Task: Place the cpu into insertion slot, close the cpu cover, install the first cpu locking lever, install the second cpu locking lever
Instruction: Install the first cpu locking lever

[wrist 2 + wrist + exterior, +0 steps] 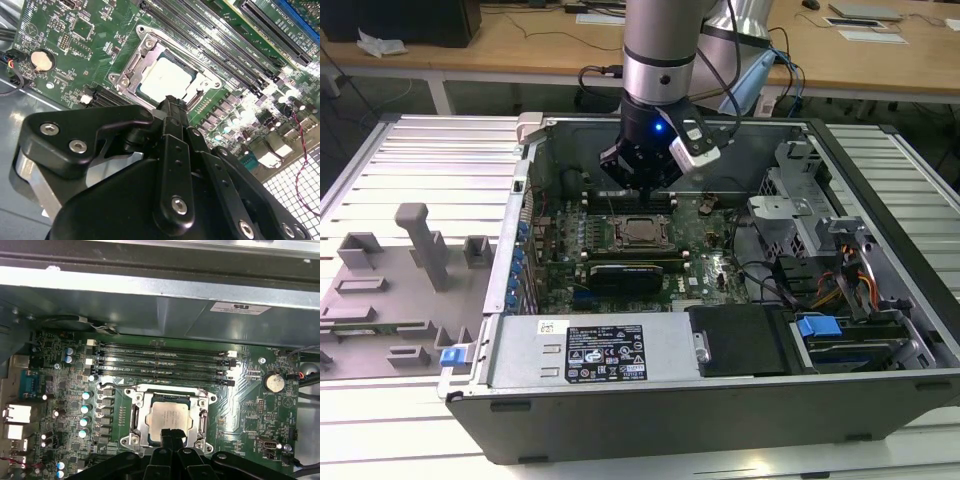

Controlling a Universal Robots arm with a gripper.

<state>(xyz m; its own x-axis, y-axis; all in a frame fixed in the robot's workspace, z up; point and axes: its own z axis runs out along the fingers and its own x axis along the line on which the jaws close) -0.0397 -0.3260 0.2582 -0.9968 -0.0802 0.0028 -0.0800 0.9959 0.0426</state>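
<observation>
Bright, even room light, white glare on the cpu (167,80), dimmer shade inside the computer case (670,420).

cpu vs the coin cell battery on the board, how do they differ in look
The cpu is a flat square; the coin cell battery is a round disc. The cpu is clearly larger than the battery. The cpu sits framed by the silver cpu cover, the battery in its own round holder apart from it. The gripper hangs at the cpu's edge, not by the battery. Both show pale metal tops.
</observation>
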